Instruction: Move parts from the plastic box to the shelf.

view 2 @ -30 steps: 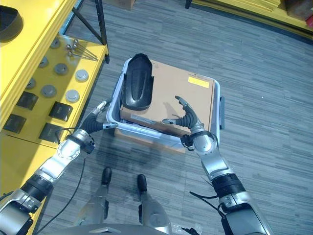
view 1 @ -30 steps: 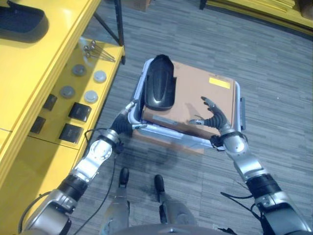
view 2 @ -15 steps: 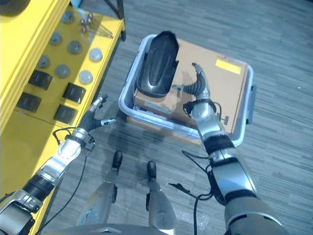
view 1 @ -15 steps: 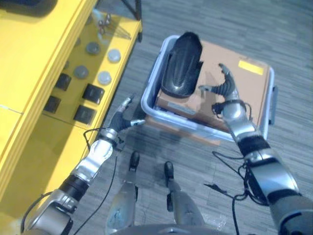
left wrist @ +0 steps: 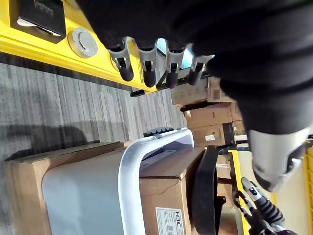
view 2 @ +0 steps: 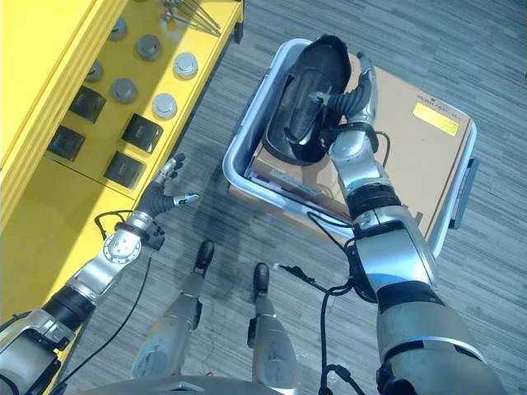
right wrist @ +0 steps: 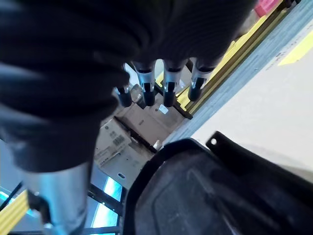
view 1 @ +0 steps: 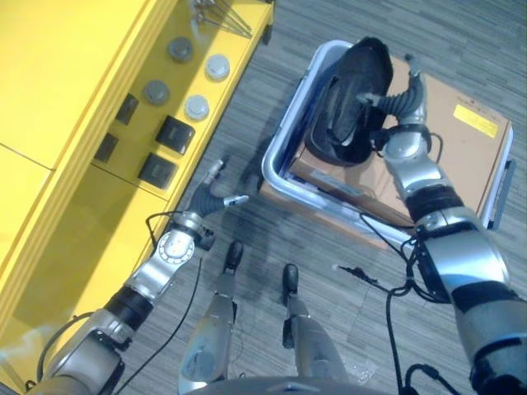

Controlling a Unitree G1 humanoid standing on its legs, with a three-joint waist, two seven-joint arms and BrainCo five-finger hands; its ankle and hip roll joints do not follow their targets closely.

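A grey plastic box [view 1: 287, 125] stands on a cardboard carton, holding a large cardboard carton [view 1: 461, 156]. A black curved shell-shaped part [view 1: 346, 103] lies on the carton at the box's left end. My right hand [view 1: 403, 92] is open at the part's right edge, fingers straight and thumb reaching over it. In the right wrist view its straight fingers [right wrist: 166, 88] hover just above the black part [right wrist: 205, 196]. My left hand [view 1: 216, 188] is open and holds nothing, over the floor between the yellow shelf [view 1: 58, 206] and the box's near left corner.
The shelf's lower level holds round grey discs [view 1: 196, 107], black square parts [view 1: 174, 132] and thin metal rods [view 1: 222, 12]. Stacked cartons [left wrist: 210, 117] stand beyond the box. Grey striped floor lies between shelf and box.
The camera has swung. My right hand has moved from the carton's top across to the black part. My left hand has come off the box's corner and now hangs over the floor.
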